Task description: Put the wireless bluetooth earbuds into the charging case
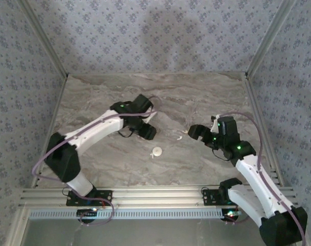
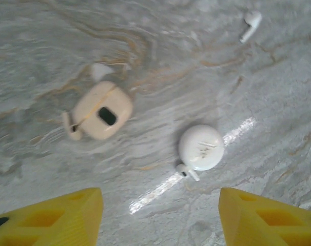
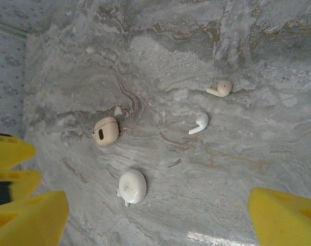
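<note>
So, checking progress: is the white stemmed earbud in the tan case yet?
Out. The white earbud lies bare on the table, well apart from the tan case.

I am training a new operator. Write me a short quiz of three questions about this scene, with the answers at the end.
1. True or false: the left hand holds the charging case.
2. The right hand is: A) shut on an earbud; B) open and empty; C) shut on the case.
3. Where does the white earbud lie?
Key: 1. False: it is open and the case lies free. 2. B. 3. On the marble table, apart from the case.
</note>
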Robot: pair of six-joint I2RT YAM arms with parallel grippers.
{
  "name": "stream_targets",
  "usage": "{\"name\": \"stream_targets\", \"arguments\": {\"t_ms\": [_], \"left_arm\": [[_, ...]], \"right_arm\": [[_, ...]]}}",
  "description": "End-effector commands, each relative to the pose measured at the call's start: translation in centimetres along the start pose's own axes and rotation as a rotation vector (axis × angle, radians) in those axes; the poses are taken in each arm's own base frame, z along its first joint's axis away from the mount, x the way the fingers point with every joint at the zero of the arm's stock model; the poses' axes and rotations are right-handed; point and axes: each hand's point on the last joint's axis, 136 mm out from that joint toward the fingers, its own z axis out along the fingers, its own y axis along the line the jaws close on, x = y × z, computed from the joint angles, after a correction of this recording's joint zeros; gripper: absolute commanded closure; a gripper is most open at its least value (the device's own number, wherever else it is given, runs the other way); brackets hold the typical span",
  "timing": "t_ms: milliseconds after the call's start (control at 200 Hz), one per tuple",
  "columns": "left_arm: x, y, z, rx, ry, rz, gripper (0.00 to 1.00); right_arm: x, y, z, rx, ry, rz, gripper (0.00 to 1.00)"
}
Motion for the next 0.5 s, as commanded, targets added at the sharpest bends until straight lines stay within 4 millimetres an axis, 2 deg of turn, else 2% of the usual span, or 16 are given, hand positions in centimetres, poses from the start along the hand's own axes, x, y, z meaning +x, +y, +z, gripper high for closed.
{"name": "stream_targets", "arguments": {"t_ms": [0, 220, 395, 495], "left_arm": [[2.1, -1.0, 1.4, -0.035, 0.163, 0.096, 0.39], [2.3, -3.4, 4.7, -0.036, 0.272, 0.127, 0.38], [2.6, -5.3, 6.3, 0.000, 0.310, 0.134, 0.36], [3.0, -5.6, 6.9, -0.003, 0.330, 0.125, 0.36]], "right_arm": [[1.4, -0.7, -0.1, -0.025, 0.033, 0.036, 0.08], [3.0, -2.5, -0.2, -0.002, 0.057, 0.071, 0.08], [3.2, -2.9, -0.2, -0.007, 0.062, 0.083, 0.08], [3.4, -3.2, -0.1, -0.002, 0.065, 0.091, 0.08]]}}
